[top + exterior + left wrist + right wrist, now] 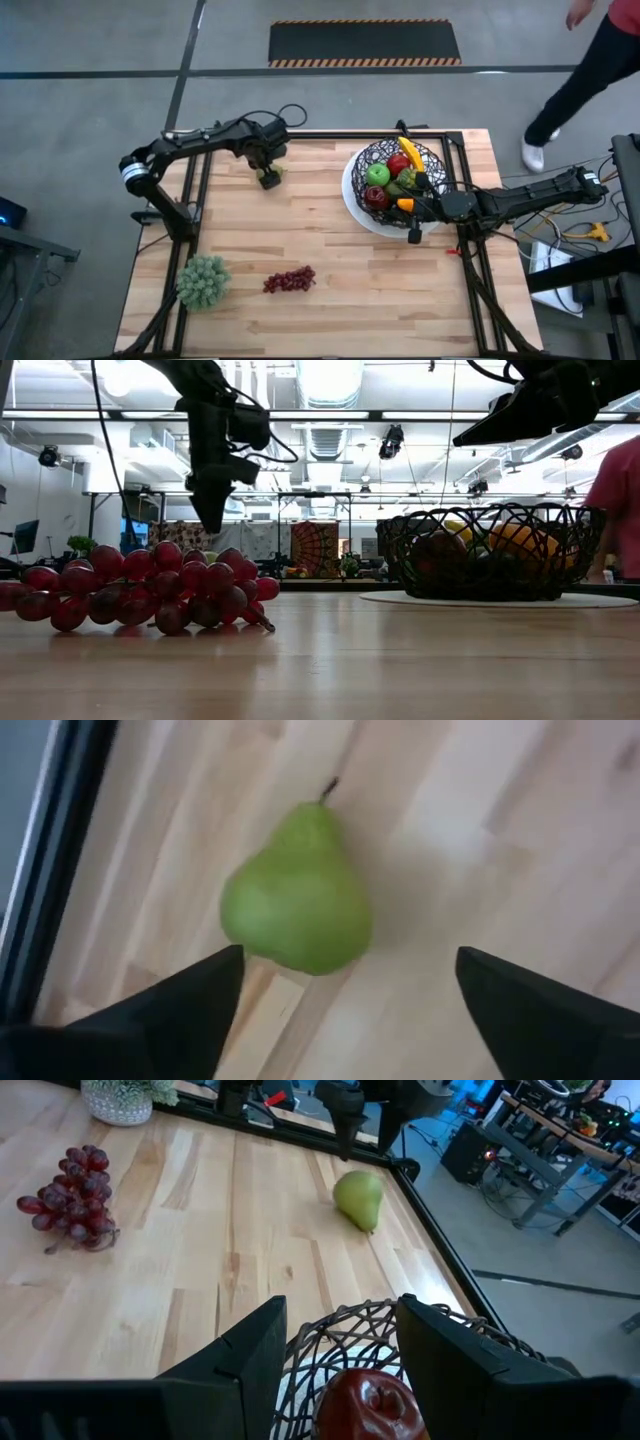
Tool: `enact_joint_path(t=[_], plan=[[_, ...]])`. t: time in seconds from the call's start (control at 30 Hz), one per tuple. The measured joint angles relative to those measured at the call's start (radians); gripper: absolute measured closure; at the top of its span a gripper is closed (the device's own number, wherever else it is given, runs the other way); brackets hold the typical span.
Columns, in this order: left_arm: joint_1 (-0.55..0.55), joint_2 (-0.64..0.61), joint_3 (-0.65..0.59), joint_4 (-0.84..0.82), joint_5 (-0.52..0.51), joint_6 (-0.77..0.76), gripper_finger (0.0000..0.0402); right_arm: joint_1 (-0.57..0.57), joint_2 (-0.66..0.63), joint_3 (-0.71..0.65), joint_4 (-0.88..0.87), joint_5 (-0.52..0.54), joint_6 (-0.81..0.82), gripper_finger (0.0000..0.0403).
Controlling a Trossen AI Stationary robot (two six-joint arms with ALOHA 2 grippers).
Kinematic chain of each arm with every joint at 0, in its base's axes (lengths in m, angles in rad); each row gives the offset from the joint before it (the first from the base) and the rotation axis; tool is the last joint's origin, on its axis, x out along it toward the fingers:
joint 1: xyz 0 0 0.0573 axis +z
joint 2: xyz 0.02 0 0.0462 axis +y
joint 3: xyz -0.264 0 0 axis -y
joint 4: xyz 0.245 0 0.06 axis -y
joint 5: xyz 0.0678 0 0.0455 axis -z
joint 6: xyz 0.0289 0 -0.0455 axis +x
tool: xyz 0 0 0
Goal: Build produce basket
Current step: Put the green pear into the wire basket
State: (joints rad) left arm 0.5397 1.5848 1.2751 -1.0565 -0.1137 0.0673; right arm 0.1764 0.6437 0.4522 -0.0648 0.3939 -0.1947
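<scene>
A pale wooden counter (330,240) stands on a grey workshop floor, and a person walks past its far right corner. The wire basket (378,158) sits on the counter's right side, already holding apples, a banana and other produce. A green pear (297,900) lies on bare wood near the far left edge, well apart from the basket. The left gripper (268,176) hangs just above it with its fingers spread wide, the pear below them and not touching either. The right gripper (415,232) waits over the basket's near rim, fingers parted and pinching nothing. Purple grapes (290,280) lie towards the near edge.

The pear looks firm, smooth-skinned and fairly light, and its tapering shape is likely to slip out of a pinch at the neck. The broad lower belly seems the safer hold, taken gently across its widest part.
</scene>
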Motion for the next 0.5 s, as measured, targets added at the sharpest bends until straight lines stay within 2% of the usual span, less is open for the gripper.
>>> enact_joint_path(t=[0.17,0.27,0.5], plan=[[-0.039,-0.002,-0.013,-0.001,-0.027,0.123,0.0022,0.0,0.0,0.0,0.0,0.0,0.0,0.0225],[-0.058,0.017,-0.029,0.002,0.027,0.188,0.002,0.0,0.0,0.0,-0.001,0.0,0.0,0.0225],[-0.051,0.06,-0.045,0.141,-0.045,0.175,0.002,0.0,0.0,0.0,-0.002,0.0,0.002,0.0225]])
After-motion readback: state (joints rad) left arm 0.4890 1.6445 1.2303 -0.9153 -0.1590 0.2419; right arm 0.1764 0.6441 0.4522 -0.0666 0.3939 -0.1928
